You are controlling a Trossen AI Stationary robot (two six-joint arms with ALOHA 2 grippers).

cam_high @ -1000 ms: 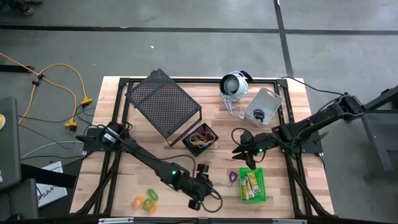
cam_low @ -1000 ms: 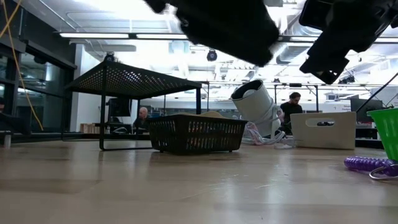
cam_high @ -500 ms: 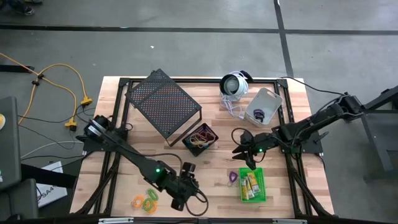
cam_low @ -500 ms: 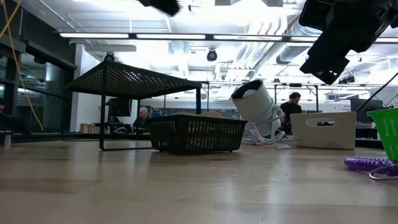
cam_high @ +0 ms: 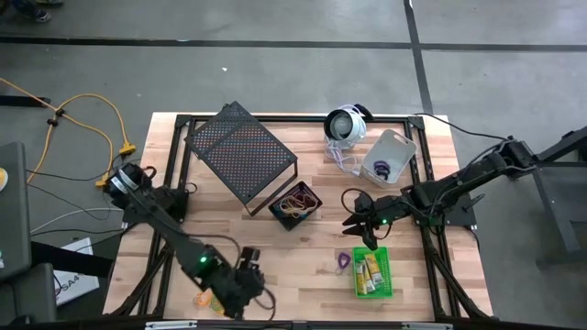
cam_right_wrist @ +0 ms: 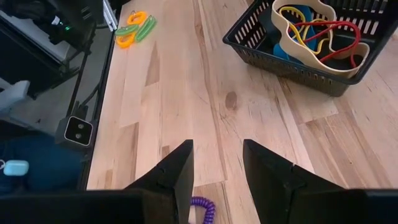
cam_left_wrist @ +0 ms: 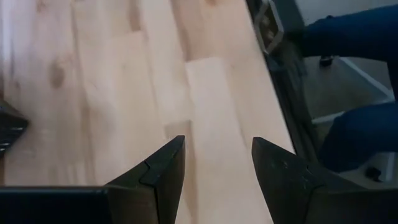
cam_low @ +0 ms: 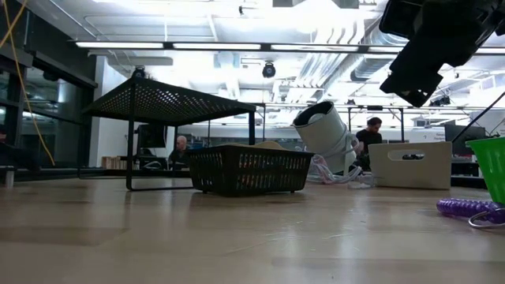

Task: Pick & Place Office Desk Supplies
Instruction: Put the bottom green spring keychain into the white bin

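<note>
My left gripper (cam_high: 237,295) hovers open over the table's near edge, just right of the orange and green loops (cam_high: 204,298); in the left wrist view (cam_left_wrist: 217,146) only bare wood shows between its fingers. My right gripper (cam_high: 362,225) hangs open at mid-right, above a purple loop (cam_right_wrist: 202,208) that lies flat on the wood. Beside that loop stands the green bin (cam_high: 371,272) with yellow pieces in it. The black bin (cam_high: 295,203) holds several coloured loops. The grey bin (cam_high: 390,158) at the far right holds a purple loop.
A large black mesh rack (cam_high: 240,151) stands at the far left. A round white-and-black device (cam_high: 346,124) with its cord sits at the far middle. Bare wood lies between the black bin and the near edge. People show in the room beyond (cam_low: 372,126).
My left gripper has swung along the near edge toward the table's left edge, rising a little and leaving the low view. It now sits beside the orange and green loops. Its fingers stay open.
</note>
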